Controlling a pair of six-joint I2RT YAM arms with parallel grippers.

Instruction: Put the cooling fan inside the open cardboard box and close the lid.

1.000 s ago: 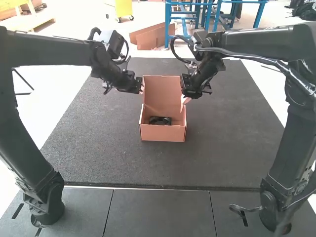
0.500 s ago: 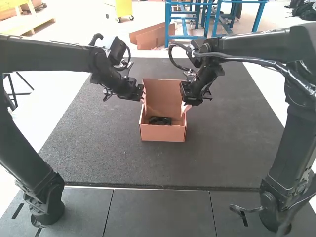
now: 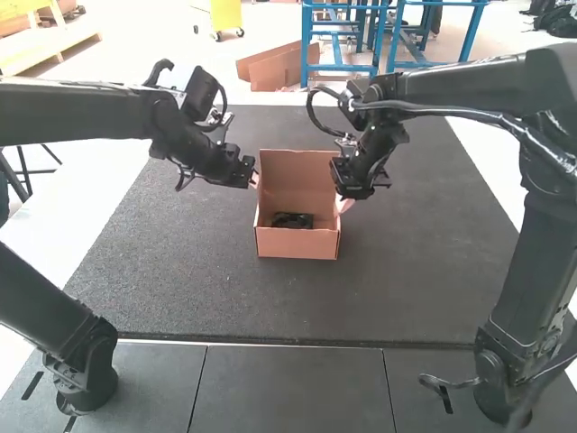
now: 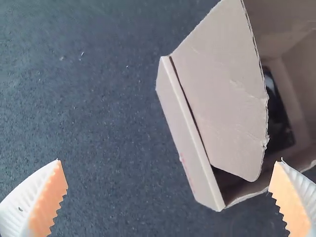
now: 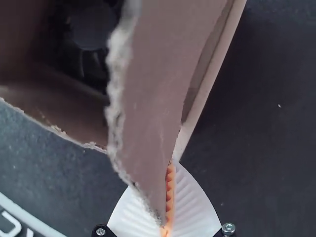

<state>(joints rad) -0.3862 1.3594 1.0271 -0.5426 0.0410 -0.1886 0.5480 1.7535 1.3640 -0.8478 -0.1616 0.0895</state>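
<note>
The cooling fan [image 3: 292, 219] sits in the cardboard box [image 3: 297, 242], below and between both jaws. The right jaws pinch the lid's [image 3: 297, 176] side flap [image 5: 153, 98]; the left jaws gape wide near its other edge. The lid has tipped lower, so closing has probably begun.

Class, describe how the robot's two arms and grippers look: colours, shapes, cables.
The left arm and right arm are matte black, tubular and jointed. Looped black cables run near each wrist. The fingers are white, ribbed and tapered, with serrated orange pads.
</note>
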